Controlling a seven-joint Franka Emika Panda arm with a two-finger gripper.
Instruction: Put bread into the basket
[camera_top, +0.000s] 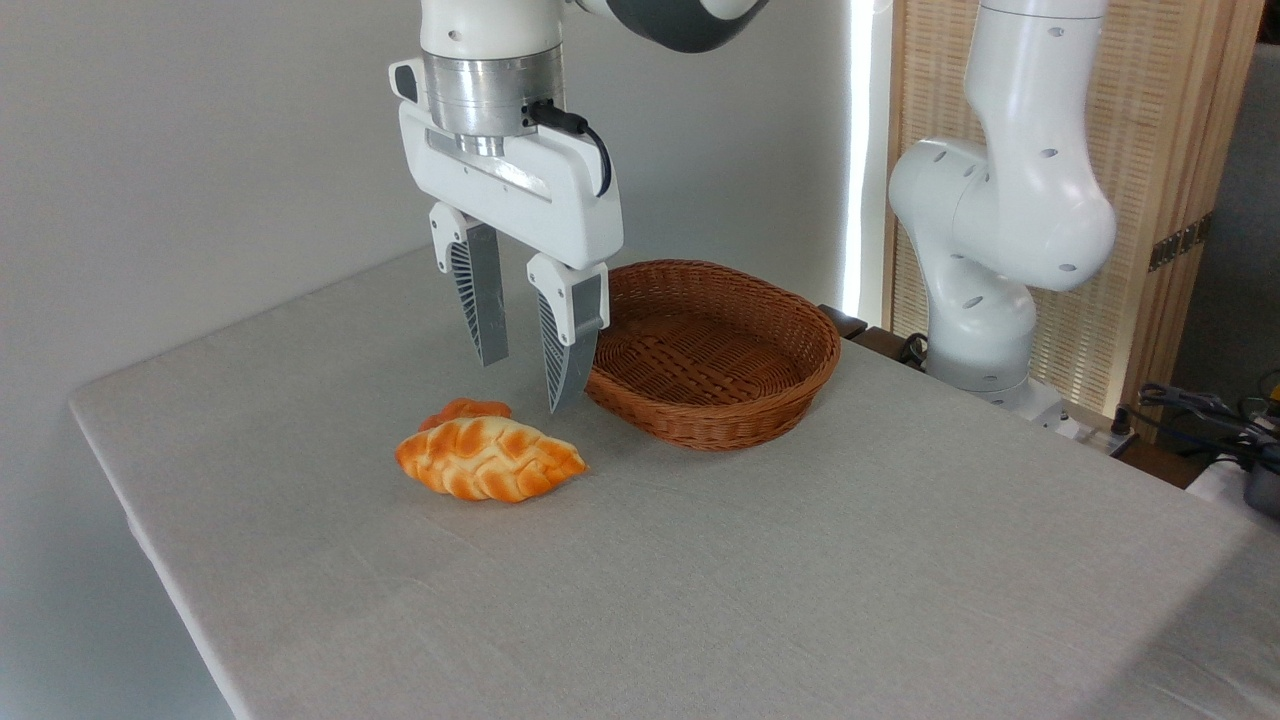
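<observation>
A pale grey cloth covered the surface (760, 560), with a plain white wall behind it and a slatted wooden screen (1180, 200) at the right. The arm (1000, 220) rose from its base at the right edge, arched out of view at the top, and came straight down at the left with its wrist vertical. The claw (528, 385) pointed down, its two ribbed fingers (480, 300) spread apart and holding nothing, their tips hanging in the air above the surface. One loaf of bread (490, 458) lay on the cloth just below and slightly left of the tips, untouched, its long axis running left to right. One small orange bun (465, 409) sat just behind the loaf, mostly hidden by it; whether the two touched could not be told. One basket (790, 395) stood to the right of the claw, empty, and the right finger overlapped its left rim in this view. A tangle of cables (1200, 410) lay off the surface at the far right.
</observation>
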